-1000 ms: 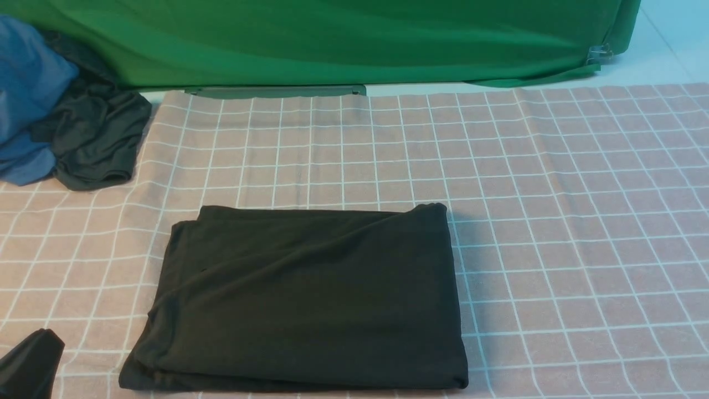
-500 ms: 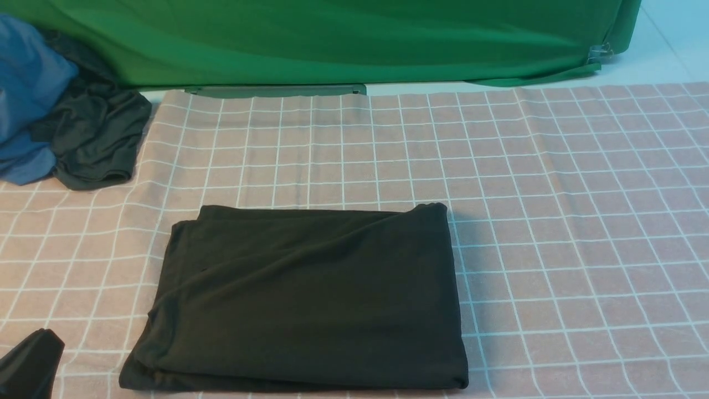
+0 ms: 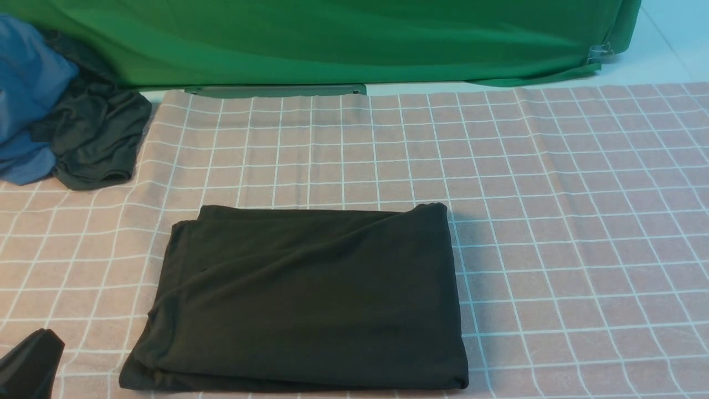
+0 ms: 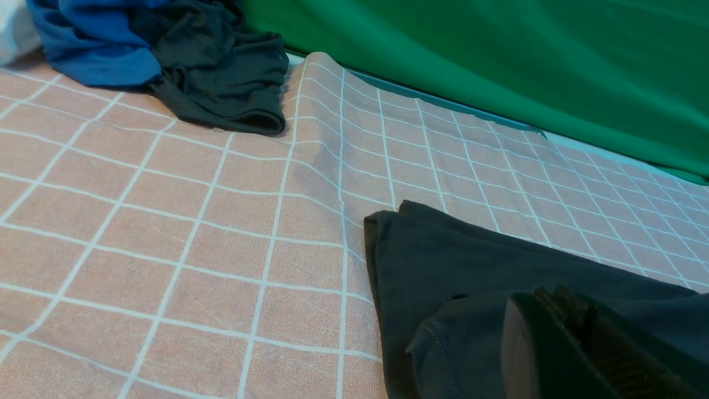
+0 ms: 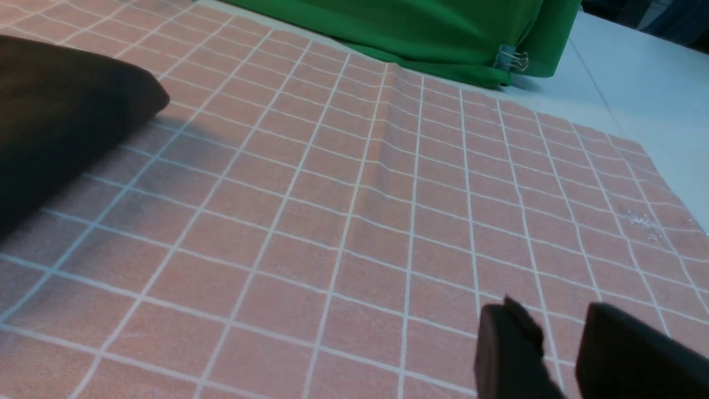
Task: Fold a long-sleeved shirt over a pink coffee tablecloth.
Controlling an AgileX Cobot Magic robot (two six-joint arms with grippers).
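Your shirt (image 3: 302,296) lies flat on the pink cloth (image 3: 554,221), folded into a neat dark block, near the front and a bit left of the middle. Its long side runs left to right.

Your left pincer (image 3: 30,363) sits low at the front left corner, with the shirt's left edge just to its right. It is shut tight and holds nothing. In the left wrist view the shirt's folded corner (image 4: 399,233) is right in front of it.

Your right pincer (image 5: 559,354) hangs over bare pink cloth. Its jaws are a little apart and empty. The shirt (image 5: 61,116) is well off to its left.

So your left arm is nearer. The fold looks done. If you tidy it, I think you should start from the left edge.
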